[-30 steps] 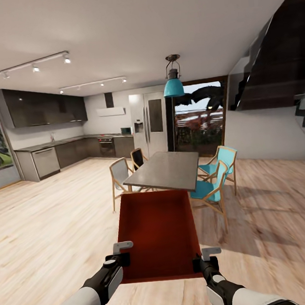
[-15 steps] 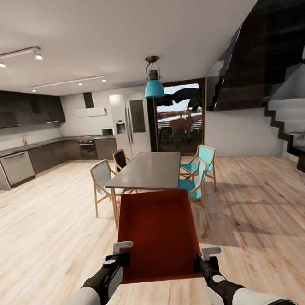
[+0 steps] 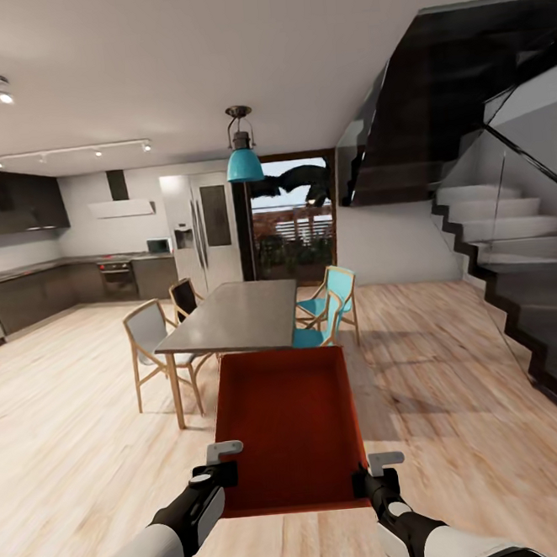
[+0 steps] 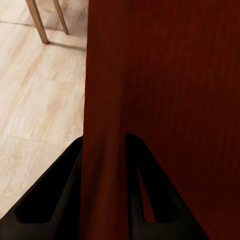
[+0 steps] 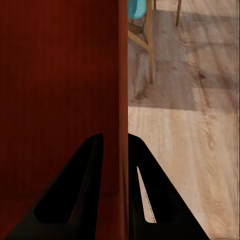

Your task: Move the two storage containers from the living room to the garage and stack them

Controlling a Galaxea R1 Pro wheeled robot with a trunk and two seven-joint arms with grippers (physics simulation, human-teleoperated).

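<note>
An orange-red storage container (image 3: 287, 425) hangs in front of me over the light wood-plank floor, held by both arms. My left gripper (image 3: 221, 473) is shut on its left wall near the close corner. My right gripper (image 3: 364, 480) is shut on its right wall. In the left wrist view the container's thin wall (image 4: 102, 150) runs between the two black fingers (image 4: 55, 195). The right wrist view shows the same clamp, the wall (image 5: 121, 125) standing between the black fingers (image 5: 75, 195). The container's inside looks empty.
A grey dining table (image 3: 231, 316) with wooden and teal chairs (image 3: 324, 312) stands straight ahead, close beyond the container. A dark staircase with a glass side (image 3: 514, 266) rises at the right. Kitchen counters (image 3: 51, 286) and a fridge (image 3: 194, 231) line the far left wall.
The whole view has swung to the right: table, kitchen and lamp slid left in the picture and more of the staircase came into view. The container stays the same in both grippers.
</note>
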